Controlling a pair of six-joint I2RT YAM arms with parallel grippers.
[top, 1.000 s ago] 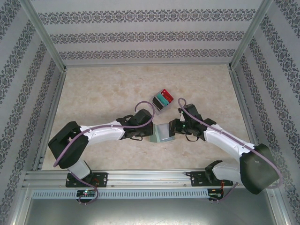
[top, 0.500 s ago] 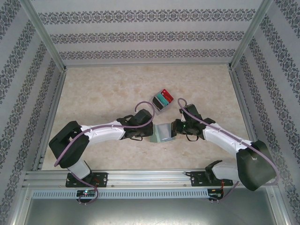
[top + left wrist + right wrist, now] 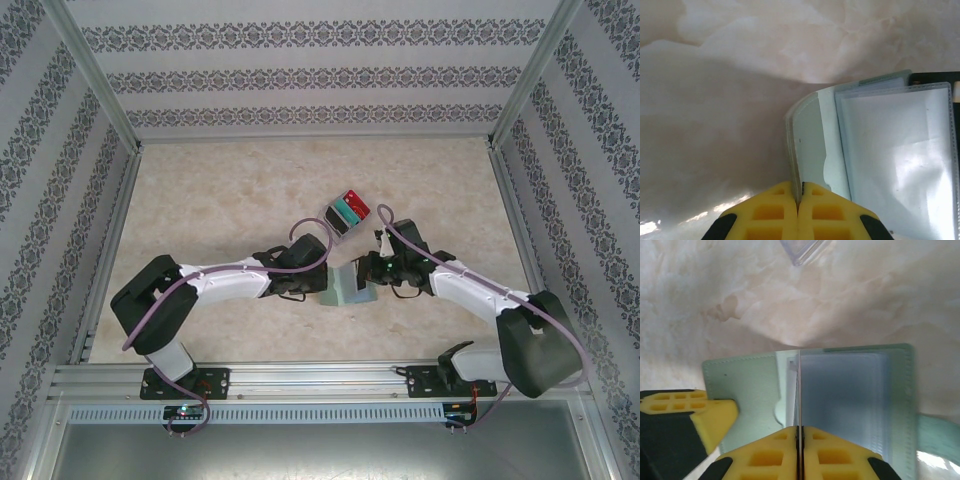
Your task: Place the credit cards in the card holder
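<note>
Beige marbled surface (image 3: 220, 200), boxed in by patterned walls. Near the middle of its near edge, the left pincer (image 3: 798, 192) is clamped on the cover edge of the grey-green card holder (image 3: 348, 287), which is spread open. The right pincer (image 3: 799, 432) pinches one clear inner sleeve. Just behind, a clear box (image 3: 338, 222) holds red and teal credit cards (image 3: 351, 207).

We see a counter (image 3: 250, 190) with a beige, marble-like surface, evenly lit. On three sides stand white walls (image 3: 320, 75) with dark ornamental stripes. Metal posts (image 3: 93, 75) rise at the far corners, and a metal rail (image 3: 320, 378) runs along the near edge.
</note>
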